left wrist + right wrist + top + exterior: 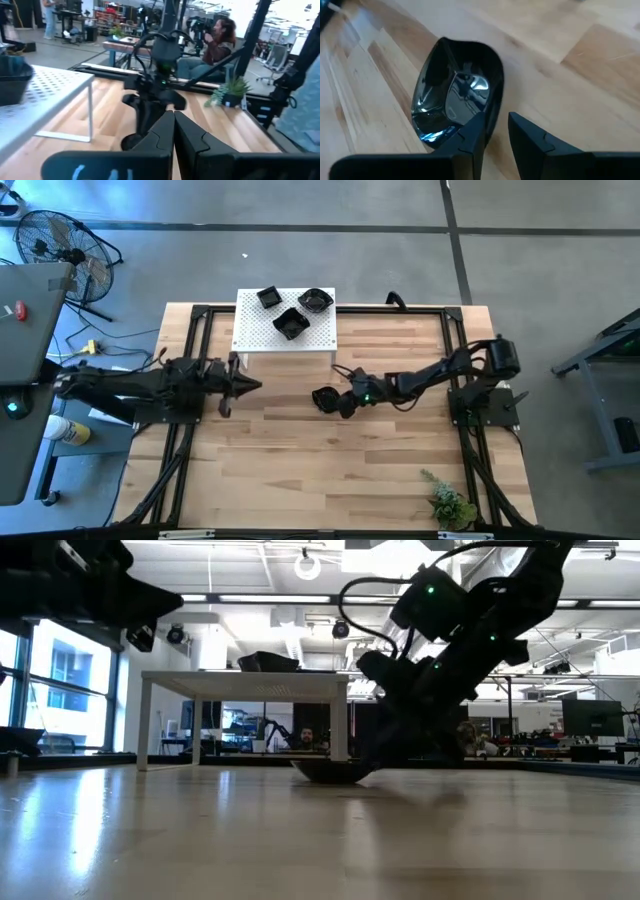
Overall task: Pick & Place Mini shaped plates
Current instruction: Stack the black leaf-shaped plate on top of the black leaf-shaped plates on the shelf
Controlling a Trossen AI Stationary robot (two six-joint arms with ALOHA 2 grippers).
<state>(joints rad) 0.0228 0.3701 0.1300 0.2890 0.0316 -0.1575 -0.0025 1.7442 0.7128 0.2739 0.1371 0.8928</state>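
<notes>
The right gripper (343, 402) stands partly open with one finger at the rim of a glossy black mini plate (455, 95) lying on the counter (330, 470) just ahead, holding nothing securely, while the shut left gripper (250, 386) waits farther off.

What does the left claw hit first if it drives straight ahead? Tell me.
Probably the right arm, above its claw; the shut left claw points across the table at it, though exact alignment is unclear.

One glossy black mini plate (324, 398) lies on the wooden tabletop; three more (292, 323) sit on the white platform.
</notes>
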